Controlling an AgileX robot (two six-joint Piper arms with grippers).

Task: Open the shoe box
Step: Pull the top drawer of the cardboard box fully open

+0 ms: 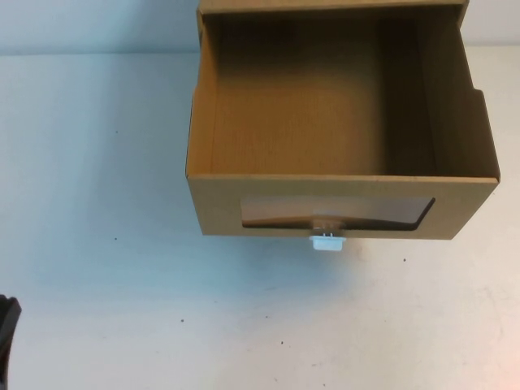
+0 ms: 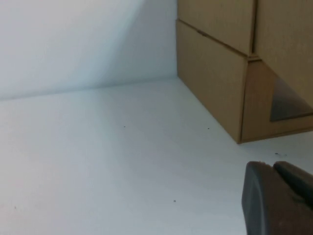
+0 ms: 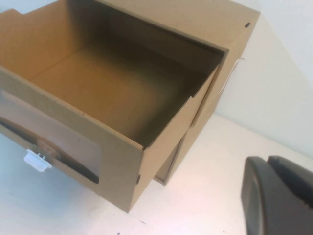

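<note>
The shoe box (image 3: 171, 14) stands at the far edge of the desk (image 1: 97, 162), right of the middle. Its drawer (image 1: 292, 106) is pulled well out toward the near edge and is empty, so the task looks done. The white pull tab (image 1: 327, 241) on the drawer front is free. The right gripper (image 3: 274, 186) hangs off the box's right side, fingers pressed together on nothing, probably because no more pull is needed. The left gripper (image 2: 276, 181) waits toward the near left corner, apart from the box. Whether it is open or closed, I cannot tell.

Over the drawer (image 1: 341, 207): open top, I can reach down.
Drawer's front: white tab (image 1: 327, 242) juts (small).
Beside the drawer: open table (image 1: 106, 162); left gripper (image 2: 279, 193), right gripper (image 3: 276, 193) stand off.
</note>
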